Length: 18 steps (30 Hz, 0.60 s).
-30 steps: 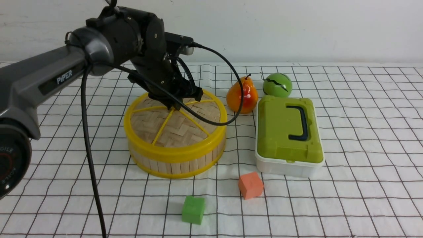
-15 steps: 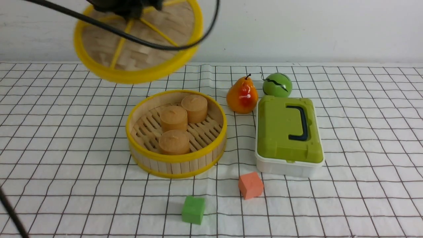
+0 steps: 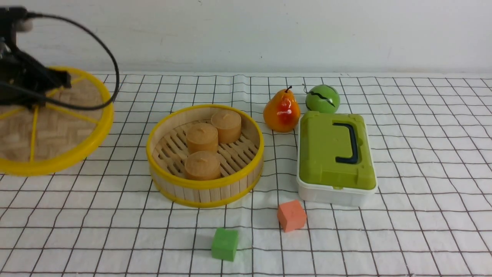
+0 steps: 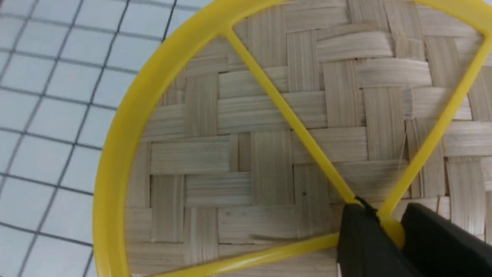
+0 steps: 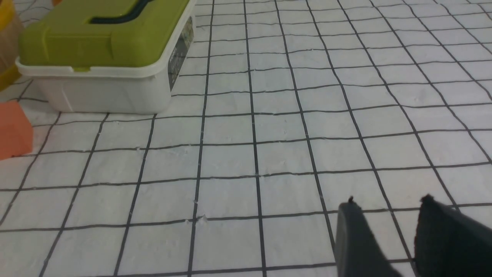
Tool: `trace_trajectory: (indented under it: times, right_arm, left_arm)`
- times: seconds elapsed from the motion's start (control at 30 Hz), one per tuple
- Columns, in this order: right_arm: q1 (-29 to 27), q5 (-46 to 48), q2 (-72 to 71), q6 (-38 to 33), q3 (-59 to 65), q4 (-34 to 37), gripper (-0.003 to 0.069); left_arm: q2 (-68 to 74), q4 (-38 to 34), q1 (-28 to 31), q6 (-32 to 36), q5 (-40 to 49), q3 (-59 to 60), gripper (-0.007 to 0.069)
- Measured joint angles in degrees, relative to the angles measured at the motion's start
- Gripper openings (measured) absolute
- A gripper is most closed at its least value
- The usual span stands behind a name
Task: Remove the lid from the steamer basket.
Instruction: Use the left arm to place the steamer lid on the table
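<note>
The steamer basket [image 3: 205, 186] stands uncovered in the middle of the checked cloth, with three tan round cakes [image 3: 202, 137] on its slatted floor. The lid [image 3: 57, 130], woven bamboo with a yellow rim and spokes, is at the far left, tilted and low over the cloth. My left gripper [image 3: 34, 100] is shut on its yellow centre hub. The left wrist view shows the black fingers [image 4: 357, 238] pinching that hub, with the lid [image 4: 269, 154] filling the picture. My right gripper [image 5: 388, 207] hangs open over bare cloth, holding nothing.
A white box with a green lid [image 3: 336, 154] stands right of the basket, also seen as the box [image 5: 103, 57] in the right wrist view. Behind it are a pear [image 3: 281, 111] and a green ball [image 3: 323, 99]. An orange cube [image 3: 291, 215] and a green cube [image 3: 225, 243] lie in front.
The lid sat on the basket a second ago. My left gripper lifted it high, then carried it left and down to the far left. The basket's inside now shows.
</note>
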Motion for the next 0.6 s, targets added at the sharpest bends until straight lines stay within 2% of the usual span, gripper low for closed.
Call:
trace_trajectory:
  times: [0.1,0.43,0.53,0.6]
  right_arm:
    - [0.0,0.0,0.0,0.0,0.0,0.0,0.0239]
    - [0.0,0.0,0.0,0.0,0.0,0.0,0.0239]
    - [0.0,0.0,0.0,0.0,0.0,0.0,0.0239]
    - [0.0,0.0,0.0,0.0,0.0,0.0,0.0239]
  left_arm:
    - [4.1,0.1,0.4,-1.4,-4.2,3.6,0.0104]
    - [10.8,-1.3,0.4,-4.4,-8.5,4.0,0.0107]
    - [10.7,-2.4,0.4,-4.6,-8.8,3.9,0.0146]
    - [9.7,-4.1,0.4,-4.6,-8.0,3.7,0.0213]
